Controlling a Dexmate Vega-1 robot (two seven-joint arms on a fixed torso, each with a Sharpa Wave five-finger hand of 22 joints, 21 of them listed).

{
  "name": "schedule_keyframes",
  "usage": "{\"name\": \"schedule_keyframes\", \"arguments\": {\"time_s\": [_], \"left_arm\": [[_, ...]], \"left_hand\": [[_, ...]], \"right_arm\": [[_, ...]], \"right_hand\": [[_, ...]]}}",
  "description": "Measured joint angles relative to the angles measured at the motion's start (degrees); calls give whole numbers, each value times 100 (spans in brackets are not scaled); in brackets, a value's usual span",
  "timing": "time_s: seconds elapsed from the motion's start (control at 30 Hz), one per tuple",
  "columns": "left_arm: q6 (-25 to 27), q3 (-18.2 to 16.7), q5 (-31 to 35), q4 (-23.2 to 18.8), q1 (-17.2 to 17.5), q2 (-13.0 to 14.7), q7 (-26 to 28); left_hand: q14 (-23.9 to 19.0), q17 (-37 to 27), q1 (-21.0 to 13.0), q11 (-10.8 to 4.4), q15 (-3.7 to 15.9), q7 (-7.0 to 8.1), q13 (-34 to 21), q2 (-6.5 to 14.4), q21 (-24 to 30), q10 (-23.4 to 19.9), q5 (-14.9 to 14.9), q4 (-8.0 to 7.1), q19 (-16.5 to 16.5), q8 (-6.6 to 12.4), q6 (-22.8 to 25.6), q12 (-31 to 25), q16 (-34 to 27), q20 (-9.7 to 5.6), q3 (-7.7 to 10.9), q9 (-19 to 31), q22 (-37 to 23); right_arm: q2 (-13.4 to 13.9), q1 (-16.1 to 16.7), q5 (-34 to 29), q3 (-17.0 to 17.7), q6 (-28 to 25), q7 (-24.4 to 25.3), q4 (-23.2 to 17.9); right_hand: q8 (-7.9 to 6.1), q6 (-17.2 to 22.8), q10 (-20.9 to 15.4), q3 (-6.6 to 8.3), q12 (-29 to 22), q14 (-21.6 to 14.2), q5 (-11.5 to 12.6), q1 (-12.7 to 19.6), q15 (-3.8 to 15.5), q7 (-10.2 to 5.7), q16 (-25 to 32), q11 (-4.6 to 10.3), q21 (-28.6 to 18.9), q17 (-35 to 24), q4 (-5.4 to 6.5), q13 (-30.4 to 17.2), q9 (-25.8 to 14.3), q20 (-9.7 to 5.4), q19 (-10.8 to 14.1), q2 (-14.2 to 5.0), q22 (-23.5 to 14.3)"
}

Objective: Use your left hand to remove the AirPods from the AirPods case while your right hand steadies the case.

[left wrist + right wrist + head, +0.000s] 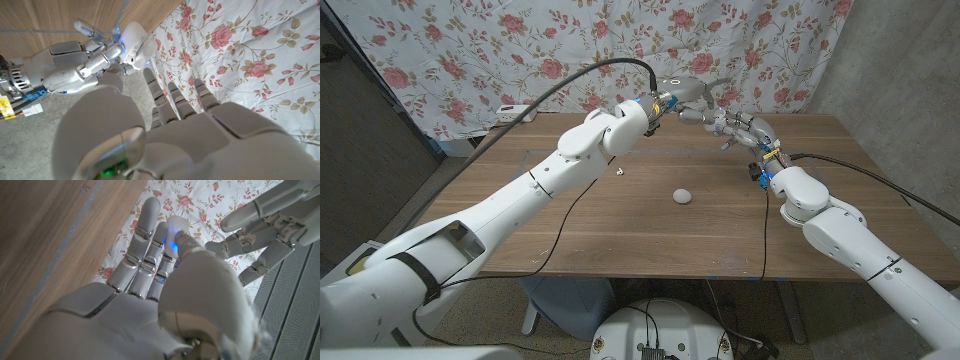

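**A makeshift robot test room**

I stand at a brown wood-grain tabletop [620,215] in what looks like an improvised lab or recording corner. A white cloth backdrop printed with pink roses [520,50] hangs behind it, against a bare grey concrete wall [900,60]. Black cables [555,92] trail across the table, and a white power strip [512,113] lies at its far edge.
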State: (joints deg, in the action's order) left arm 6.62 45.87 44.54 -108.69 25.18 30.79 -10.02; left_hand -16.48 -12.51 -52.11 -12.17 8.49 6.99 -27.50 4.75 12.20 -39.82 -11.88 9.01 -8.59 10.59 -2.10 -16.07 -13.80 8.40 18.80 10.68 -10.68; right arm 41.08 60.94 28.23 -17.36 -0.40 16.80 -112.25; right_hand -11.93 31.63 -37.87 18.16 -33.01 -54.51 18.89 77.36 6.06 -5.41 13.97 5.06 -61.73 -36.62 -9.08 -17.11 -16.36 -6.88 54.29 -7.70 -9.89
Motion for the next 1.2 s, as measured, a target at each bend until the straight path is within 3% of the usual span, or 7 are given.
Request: {"name": "schedule_keyframes", "arguments": {"time_s": [1.2], "left_arm": [[125, 151, 120, 137, -44, -106, 115]], "left_hand": [[0, -1, -44, 0, 0, -13, -37, 44, 0, 0, -3, 0, -21, 27, -47, 84, -40, 21, 0, 0, 0]], "right_arm": [[-130, 17, -648, -101, 32, 256, -78]], "right_hand": [[0, 41, -28, 0, 0, 10, 11, -47, 10, 41, 1, -13, -35, 0, 0, 7, 1, 0, 0, 27, 0]]}}
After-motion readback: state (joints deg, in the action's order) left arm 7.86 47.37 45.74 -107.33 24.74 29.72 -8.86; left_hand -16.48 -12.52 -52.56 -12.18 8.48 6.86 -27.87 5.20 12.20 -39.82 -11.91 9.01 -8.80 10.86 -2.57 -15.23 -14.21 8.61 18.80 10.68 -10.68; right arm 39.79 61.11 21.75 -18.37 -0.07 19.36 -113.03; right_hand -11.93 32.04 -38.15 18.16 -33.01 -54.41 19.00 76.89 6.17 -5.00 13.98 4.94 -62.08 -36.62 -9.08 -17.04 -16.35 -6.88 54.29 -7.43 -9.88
